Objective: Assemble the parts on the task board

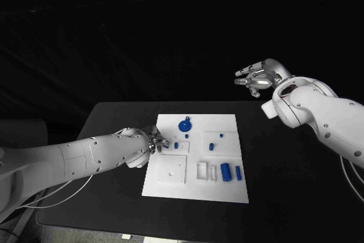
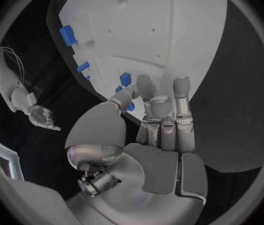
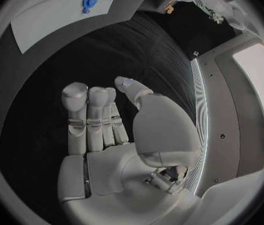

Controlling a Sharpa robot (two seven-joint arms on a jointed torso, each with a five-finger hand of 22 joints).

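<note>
Head view – left hand: at the left edge of the white board, fingertips over a small blue part lying just inside that edge; from here I cannot tell whether they pinch it.
Head view – right hand: raised well beyond the board's far right corner, fingers loosely curled, holding nothing — the left is plainly the nearer hand.
Head view – other parts: round blue knob near the far edge; long blue pieces in the near right corner, long axes running near-to-far.
Left wrist view – left hand: fingers stretched toward the board; the small blue part is likely held between thumb and fingertips.
Right wrist view – right hand: fingers together, palm empty, out past the table's far edge; board well apart.
</note>
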